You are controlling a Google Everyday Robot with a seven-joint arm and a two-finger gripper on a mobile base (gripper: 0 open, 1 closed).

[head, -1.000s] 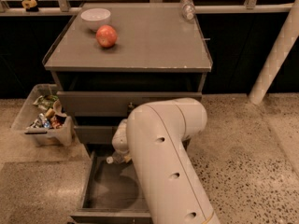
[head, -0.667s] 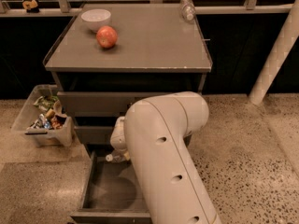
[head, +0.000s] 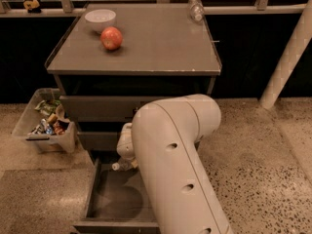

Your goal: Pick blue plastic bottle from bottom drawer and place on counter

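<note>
The bottom drawer [head: 109, 204] is pulled open and shows a plain grey floor. My gripper [head: 125, 156] reaches down over the drawer's back, mostly hidden behind my large white arm [head: 175, 169]. A small white-capped end of the blue plastic bottle [head: 117, 166] sticks out to the left at the gripper, just above the drawer floor; the rest of the bottle is hidden. The counter [head: 156, 48] is the grey cabinet top above.
On the counter stand a white bowl [head: 100, 18], a red apple [head: 111, 38] and a clear crinkly bottle [head: 196, 7] at the back right. A plastic bin of snack packets [head: 45, 126] sits on the floor to the left. A white pillar [head: 287, 57] stands at the right.
My arm's elbow has risen slightly and shifted a little right. The white-capped bottle end stays at about the same place by the gripper.
</note>
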